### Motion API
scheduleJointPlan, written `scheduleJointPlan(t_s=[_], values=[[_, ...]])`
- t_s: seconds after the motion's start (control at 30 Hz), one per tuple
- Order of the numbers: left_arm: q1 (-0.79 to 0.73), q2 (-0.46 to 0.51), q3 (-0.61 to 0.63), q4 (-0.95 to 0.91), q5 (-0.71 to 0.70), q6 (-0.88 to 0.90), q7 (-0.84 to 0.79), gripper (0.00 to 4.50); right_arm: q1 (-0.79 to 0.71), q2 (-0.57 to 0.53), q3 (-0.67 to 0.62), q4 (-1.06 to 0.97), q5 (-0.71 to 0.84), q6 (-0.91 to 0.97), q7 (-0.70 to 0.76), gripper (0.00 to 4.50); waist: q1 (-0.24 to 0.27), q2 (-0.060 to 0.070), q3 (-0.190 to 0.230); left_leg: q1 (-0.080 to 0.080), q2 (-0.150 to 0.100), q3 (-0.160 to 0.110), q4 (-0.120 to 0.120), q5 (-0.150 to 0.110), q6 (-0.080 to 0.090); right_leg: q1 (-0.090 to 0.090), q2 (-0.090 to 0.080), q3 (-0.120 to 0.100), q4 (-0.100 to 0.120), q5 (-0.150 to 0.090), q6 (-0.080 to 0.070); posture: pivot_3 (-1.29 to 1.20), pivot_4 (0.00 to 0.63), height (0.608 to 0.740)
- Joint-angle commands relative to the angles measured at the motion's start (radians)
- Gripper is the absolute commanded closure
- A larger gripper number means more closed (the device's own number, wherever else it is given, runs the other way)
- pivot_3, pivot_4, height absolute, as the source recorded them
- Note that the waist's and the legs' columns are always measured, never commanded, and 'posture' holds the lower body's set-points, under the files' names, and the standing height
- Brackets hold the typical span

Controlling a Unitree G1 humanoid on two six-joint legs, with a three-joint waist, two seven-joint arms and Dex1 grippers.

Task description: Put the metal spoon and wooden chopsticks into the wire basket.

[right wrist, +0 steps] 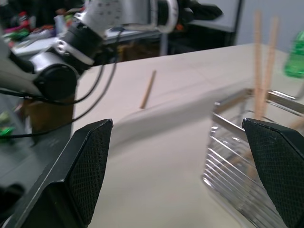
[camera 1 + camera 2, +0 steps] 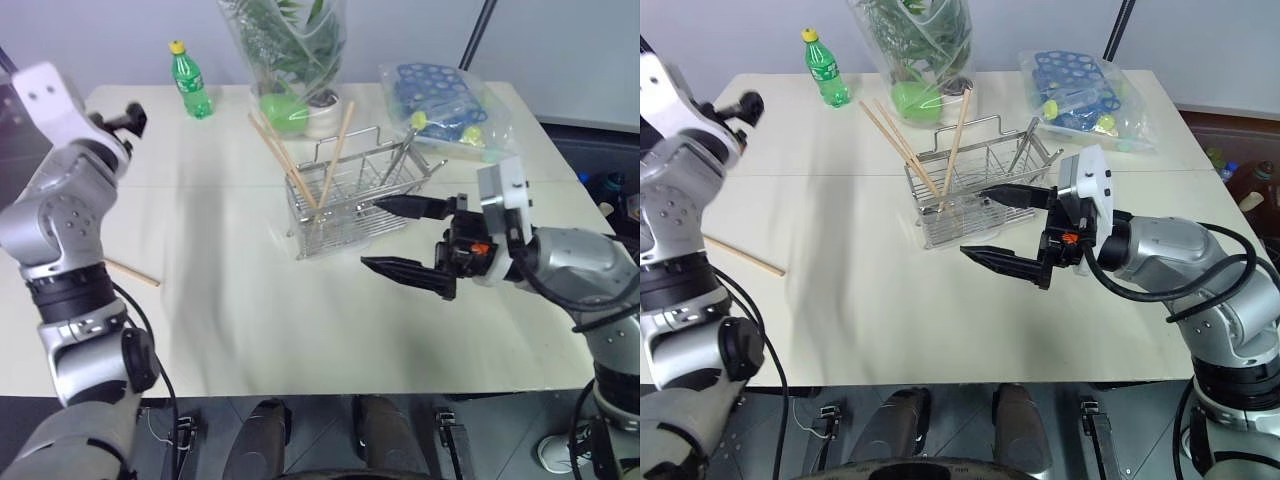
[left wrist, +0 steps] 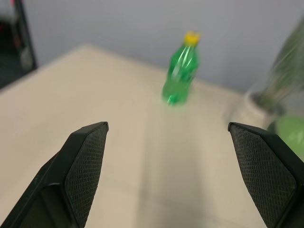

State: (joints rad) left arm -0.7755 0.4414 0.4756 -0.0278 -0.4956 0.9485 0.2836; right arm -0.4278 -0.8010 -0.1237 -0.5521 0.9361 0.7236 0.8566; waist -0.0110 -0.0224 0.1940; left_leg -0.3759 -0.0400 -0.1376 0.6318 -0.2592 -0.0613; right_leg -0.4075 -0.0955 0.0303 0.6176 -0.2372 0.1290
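The wire basket (image 2: 352,200) stands mid-table. Several wooden chopsticks (image 2: 288,160) lean upright in it, and one more chopstick (image 2: 131,272) lies flat on the table at the left. A slim metal handle (image 2: 1024,146) rises from the basket's right end; it looks like the metal spoon, with its bowl hidden. My right gripper (image 2: 372,232) hovers just in front of the basket, pointing left, open and empty. Far to the left, my left gripper (image 3: 167,127) is raised over the table's left edge, open and empty, facing the green bottle (image 3: 181,71).
Along the back of the table stand the green bottle (image 2: 190,80), a potted plant in clear wrap (image 2: 290,50) with a green ball (image 2: 280,108) beside it, and a plastic bag of blue items (image 2: 440,100). The tabletop (image 2: 260,330) in front of the basket is bare.
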Motion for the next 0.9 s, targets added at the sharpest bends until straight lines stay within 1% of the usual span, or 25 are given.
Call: scheduleJointPlan(t_s=[0.03, 0.13, 0.33, 0.43, 0.7, 0.9], values=[[0.038, -0.036, 0.075, -0.084, 0.079, 0.046, 0.15, 0.26, -0.029, -0.017, -0.007, 0.001, 0.021, 0.009, 0.036, 0.0, -0.002, 0.0, 0.0, 0.0, 0.0, 0.0, 0.0, 0.0, 0.0, 0.0, 0.0, 0.0, 0.0, 0.0, 0.0, 0.0, 0.15, 0.74], [0.089, -0.109, 0.126, -0.124, 0.137, 0.111, 0.267, 0.26, -0.045, -0.024, 0.0, 0.014, 0.014, 0.013, 0.06, 0.0, -0.004, 0.0, 0.0, 0.001, 0.0, 0.001, -0.001, 0.0, 0.0, -0.001, 0.0, 0.0, 0.001, 0.0, 0.0, 0.0, 0.15, 0.74], [0.119, -0.19, 0.184, -0.105, 0.205, 0.148, 0.346, 0.26, -0.043, -0.011, 0.009, 0.036, -0.017, -0.001, 0.077, 0.0, 0.004, -0.002, 0.0, 0.0, 0.0, 0.001, 0.001, 0.0, 0.0, 0.0, 0.0, 0.0, 0.0, 0.0, 0.0, 0.0, 0.15, 0.74], [0.148, -0.233, 0.244, -0.09, 0.219, 0.155, 0.368, 0.26, -0.028, 0.001, 0.011, 0.054, -0.041, -0.016, 0.076, 0.0, 0.003, -0.002, 0.0, 0.0, 0.0, 0.001, 0.0, 0.0, 0.0, 0.0, 0.0, 0.0, 0.0, 0.0, 0.0, 0.0, 0.15, 0.74], [0.131, -0.269, 0.321, -0.136, 0.255, 0.217, 0.399, 0.26, -0.004, 0.014, 0.01, 0.063, -0.064, -0.039, 0.078, 0.0, 0.001, -0.002, 0.0, 0.0, 0.0, 0.001, 0.0, 0.0, 0.0, -0.001, 0.0, 0.0, 0.0, 0.0, 0.0, 0.0, 0.15, 0.74], [0.1, -0.28, 0.382, -0.101, 0.252, 0.204, 0.395, 0.26, -0.012, 0.039, 0.022, 0.067, -0.077, -0.042, 0.072, 0.0, 0.001, -0.002, 0.0, 0.0, 0.0, 0.001, 0.0, 0.0, -0.001, -0.001, 0.0, 0.0, 0.0, 0.0, 0.0, 0.0, 0.15, 0.74]])
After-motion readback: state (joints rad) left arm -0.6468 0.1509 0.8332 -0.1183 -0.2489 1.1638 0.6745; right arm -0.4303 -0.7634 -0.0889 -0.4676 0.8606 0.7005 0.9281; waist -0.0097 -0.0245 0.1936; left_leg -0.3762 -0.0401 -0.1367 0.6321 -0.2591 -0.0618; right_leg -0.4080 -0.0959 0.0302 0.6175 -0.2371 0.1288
